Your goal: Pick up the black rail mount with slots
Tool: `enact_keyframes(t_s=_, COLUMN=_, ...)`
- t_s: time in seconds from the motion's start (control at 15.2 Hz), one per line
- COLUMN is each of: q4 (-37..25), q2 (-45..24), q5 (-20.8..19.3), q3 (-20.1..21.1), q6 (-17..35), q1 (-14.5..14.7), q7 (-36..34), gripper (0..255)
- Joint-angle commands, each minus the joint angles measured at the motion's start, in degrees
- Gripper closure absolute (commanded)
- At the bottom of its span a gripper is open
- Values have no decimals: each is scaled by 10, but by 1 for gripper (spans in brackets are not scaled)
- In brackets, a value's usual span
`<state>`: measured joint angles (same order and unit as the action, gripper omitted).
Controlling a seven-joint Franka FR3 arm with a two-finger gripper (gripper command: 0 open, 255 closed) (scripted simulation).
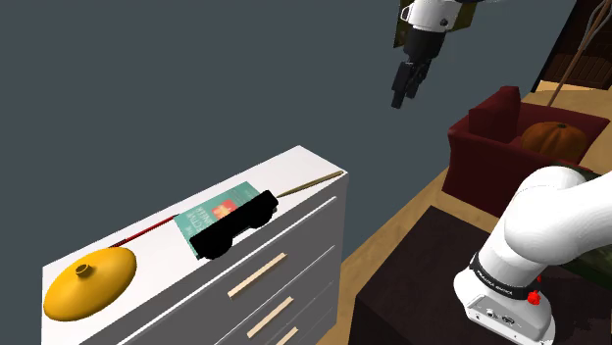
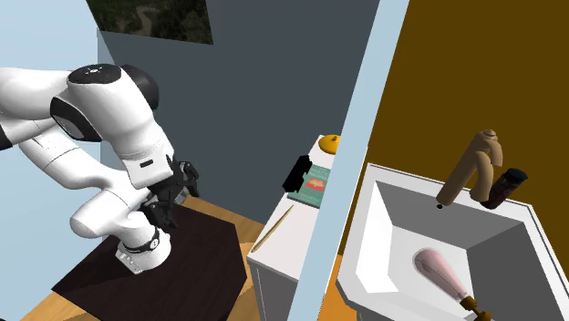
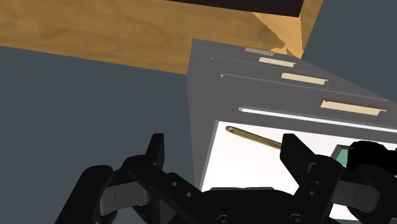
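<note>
Dark grey wall stands behind the white dresser (image 1: 299, 169). On top lies a green book (image 1: 210, 212), and the black rail mount (image 1: 233, 224) rests on it. My pincer (image 1: 401, 96) hangs high up, well apart from the mount, fingers wide, holding nothing. I think this is the reaching step. Next I must come down over the mount.

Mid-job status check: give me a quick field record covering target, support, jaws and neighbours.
target: black rail mount, lying along a teal book's edge
support: white dresser, on its top
jaws: open, in the air, up and to the shoulder view's right of the dresser, well apart from the mount
held: nothing
neighbours: yellow disc at the top's left end in the shoulder view; thin stick running along the top behind the book
</note>
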<state>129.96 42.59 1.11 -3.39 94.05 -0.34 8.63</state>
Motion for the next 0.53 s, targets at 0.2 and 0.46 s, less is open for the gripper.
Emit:
enact_keyframes(t_s=0.2, q4=-16, q2=-46, q5=6, q3=17, q6=29, q1=22, q7=14, gripper=0)
enact_keyframes(t_s=0.46, q4=-42, q2=-107, q5=11, q3=42, q6=63, q1=50, q7=33, gripper=0)
